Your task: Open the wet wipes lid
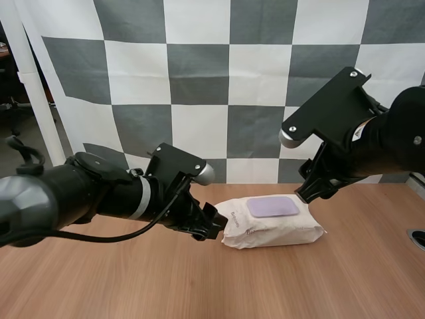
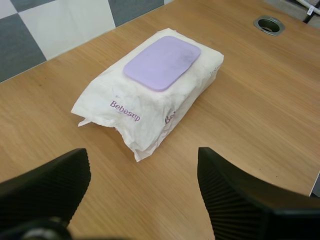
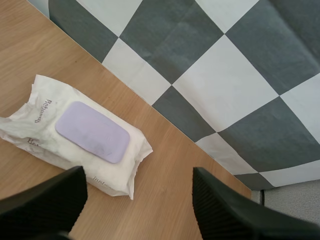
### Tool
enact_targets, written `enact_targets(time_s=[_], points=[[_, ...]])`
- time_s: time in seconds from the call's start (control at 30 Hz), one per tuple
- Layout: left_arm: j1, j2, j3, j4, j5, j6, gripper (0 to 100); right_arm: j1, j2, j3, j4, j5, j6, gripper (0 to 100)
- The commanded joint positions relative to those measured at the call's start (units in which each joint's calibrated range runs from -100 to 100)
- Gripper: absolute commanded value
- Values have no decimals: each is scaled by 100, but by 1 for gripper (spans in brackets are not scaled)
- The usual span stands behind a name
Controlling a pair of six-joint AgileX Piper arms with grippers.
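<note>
The left gripper (image 2: 142, 187) had its two black fingers spread wide, ribbed faces turned inward and nothing between them. It sat low, just off the crimped end of the soft white plastic pack of wet wipes (image 2: 142, 110), aimed along the pack's length. In the high view its tips looked very close to that end, perhaps touching the crinkled seam; I could not tell for sure. To my eye it was placed there to brace the pack, so the light bag would not slide or lift when the lid was pulled.

The right gripper (image 3: 137, 202) was likewise agape and empty. It hung above the pack's other end, toward the back edge, pointing down and clear of the wrapper. I took it for the working hand, held high so that it could drop a fingertip onto an edge of the lid.

The flat lilac rounded-rectangle plastic lid (image 2: 162, 62) lay flush on top of the pack, shut, with no edge raised, so the opening itself was not yet begun. The pack lay flat on the light-brown wooden table (image 1: 133, 286), its printed side showing, between the two grippers. Well beyond the pack, past the end under the right gripper, a small metal-ringed hole (image 2: 269, 24) sat in the tabletop, out of the way.
</note>
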Motion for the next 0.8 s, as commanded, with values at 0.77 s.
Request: enact_targets(time_s=[0.77], points=[[-753, 2282, -33, -2291, -1547, 3895, 100, 5, 413, 1, -2, -330, 114, 100]])
